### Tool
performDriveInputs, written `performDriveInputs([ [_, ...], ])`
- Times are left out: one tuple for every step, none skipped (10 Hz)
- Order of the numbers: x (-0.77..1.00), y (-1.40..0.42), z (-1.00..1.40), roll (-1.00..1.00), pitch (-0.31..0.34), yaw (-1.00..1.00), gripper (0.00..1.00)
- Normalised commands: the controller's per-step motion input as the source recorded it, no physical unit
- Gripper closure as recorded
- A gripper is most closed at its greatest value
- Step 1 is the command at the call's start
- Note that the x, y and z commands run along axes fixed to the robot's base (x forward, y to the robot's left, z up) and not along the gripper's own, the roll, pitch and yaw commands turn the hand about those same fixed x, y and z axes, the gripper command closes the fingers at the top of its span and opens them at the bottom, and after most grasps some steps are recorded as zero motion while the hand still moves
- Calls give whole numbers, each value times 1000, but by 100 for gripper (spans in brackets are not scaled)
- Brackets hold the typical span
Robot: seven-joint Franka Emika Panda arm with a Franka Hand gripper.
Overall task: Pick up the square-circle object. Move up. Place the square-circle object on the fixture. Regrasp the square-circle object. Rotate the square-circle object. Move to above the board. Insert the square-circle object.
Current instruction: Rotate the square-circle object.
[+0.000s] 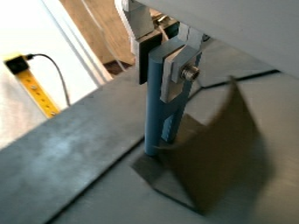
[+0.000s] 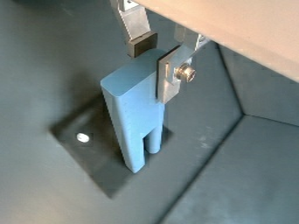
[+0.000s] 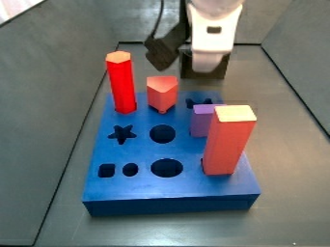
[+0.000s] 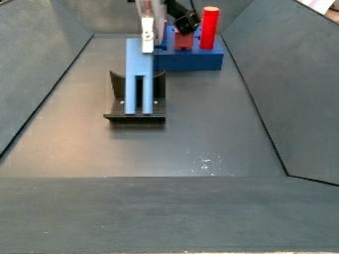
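Standing on the fixture, the square-circle object was placed; we had our gripper clenched on its top, rotation and insertion pending

Dark grey floor, sloped dark walls, yellow bar outside

Dark grey floor bearing the fixture and, behind it, the blue board; gripper above fixture.
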Motion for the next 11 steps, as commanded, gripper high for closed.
performDriveInputs([
  [-1000, 366, 990, -88, -34, -14, 100],
  [-1000, 315, 975, -144, -50, -45, 100],
  [-1000, 289, 972, -156, -50, -65, 100],
  [-1000, 263, 976, -165, -48, -75, 100],
  [-1000, 227, 971, -167, -34, -86, 100],
  [-1000, 203, 964, -167, -27, -89, 100],
  [-1000, 175, 956, -166, -17, -89, 100],
  [-1000, 148, 948, -168, -7, -88, 100],
  [-910, 109, 852, -171, 4, -84, 100],
  [-789, 73, 726, -176, 12, -81, 100],
  [-709, 60, 644, -176, 17, -78, 100],
])
